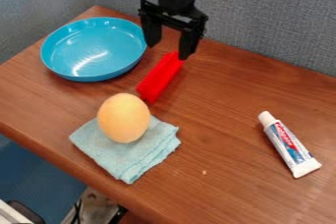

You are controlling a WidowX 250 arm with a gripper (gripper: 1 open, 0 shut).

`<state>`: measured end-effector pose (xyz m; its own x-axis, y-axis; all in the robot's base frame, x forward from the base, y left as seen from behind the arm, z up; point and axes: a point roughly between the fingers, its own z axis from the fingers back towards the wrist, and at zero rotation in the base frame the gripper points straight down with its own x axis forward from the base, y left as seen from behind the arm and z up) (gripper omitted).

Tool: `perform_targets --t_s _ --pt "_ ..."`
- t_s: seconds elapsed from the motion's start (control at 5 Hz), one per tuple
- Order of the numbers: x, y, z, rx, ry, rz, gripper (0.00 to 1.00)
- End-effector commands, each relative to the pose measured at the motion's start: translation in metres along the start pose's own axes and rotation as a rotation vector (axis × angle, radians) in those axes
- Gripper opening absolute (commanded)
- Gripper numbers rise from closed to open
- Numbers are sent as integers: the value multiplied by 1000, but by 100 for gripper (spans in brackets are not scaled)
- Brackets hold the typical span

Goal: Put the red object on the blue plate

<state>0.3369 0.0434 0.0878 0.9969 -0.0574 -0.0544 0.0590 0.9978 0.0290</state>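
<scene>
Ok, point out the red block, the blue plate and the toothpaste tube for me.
Red block (160, 79), camera view, middle of its top face.
Blue plate (92, 49), camera view, inner base.
Toothpaste tube (289, 144), camera view, middle of its body.

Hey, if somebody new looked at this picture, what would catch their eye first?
Probably the big glossy blue plate at the upper left of the table, and right beside it the bright red block, lying on the bare wood. Next might come the orange ball sitting on a light blue cloth, and the black fingers spread open at the back of the table.
</scene>
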Motion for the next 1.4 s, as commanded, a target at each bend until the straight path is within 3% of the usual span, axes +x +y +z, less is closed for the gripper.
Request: perform_targets --t_s 0.0,0.6,1.2 --pt "-1 9 1 12 -14 5 100" --pt "-4 21 -32 25 21 -12 100" --pt "-4 31 -53 29 58 -9 100"
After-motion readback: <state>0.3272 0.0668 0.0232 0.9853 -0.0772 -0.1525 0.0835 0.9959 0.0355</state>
